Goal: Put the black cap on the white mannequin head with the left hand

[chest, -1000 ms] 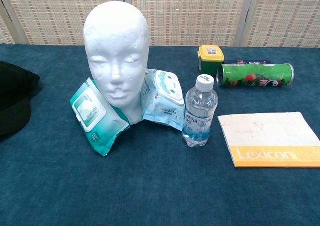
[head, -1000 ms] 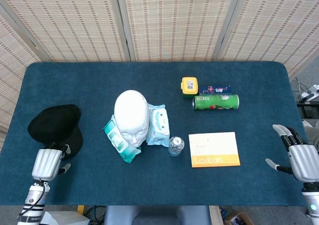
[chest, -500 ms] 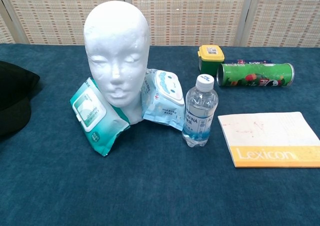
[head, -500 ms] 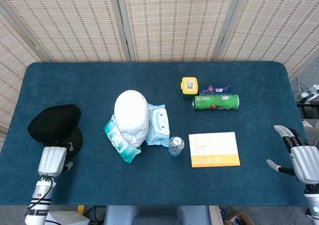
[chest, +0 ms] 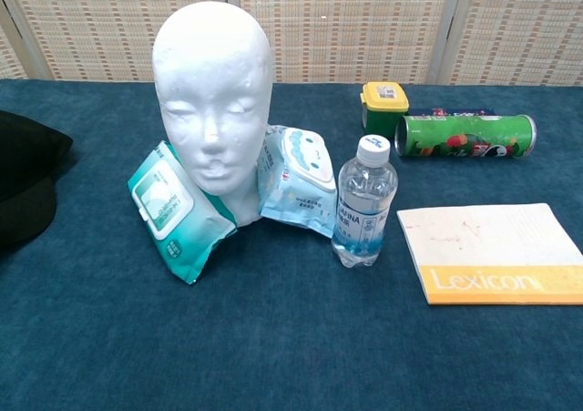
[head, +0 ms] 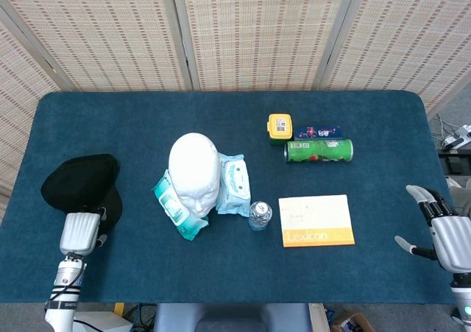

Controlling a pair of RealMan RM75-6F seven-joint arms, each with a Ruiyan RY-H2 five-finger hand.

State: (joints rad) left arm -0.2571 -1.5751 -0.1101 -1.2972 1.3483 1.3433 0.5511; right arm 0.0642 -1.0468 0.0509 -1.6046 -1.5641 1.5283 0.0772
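Two hands show at the table's near edge in the head view. Left hand (head: 79, 233), back upward, sits at the near rim of the black cap (head: 81, 183), its fingertips at or over the cap's brim; whether they grip the fabric cannot be told. Cap lies flat on the blue table (head: 221, 118) at far left, well apart from the white head (head: 194, 171), which stands upright and bare near the centre. Right hand (head: 444, 228) hovers at the far right corner, fingers spread, holding nothing. Two wipe packs (chest: 173, 209) (chest: 297, 179) lean against the head on either side of its neck. Bottle (chest: 363, 201) stands just beside the right-hand pack. Book (chest: 493, 251), green can (chest: 464, 136) on its side and yellow box (chest: 383, 102) lie further right.
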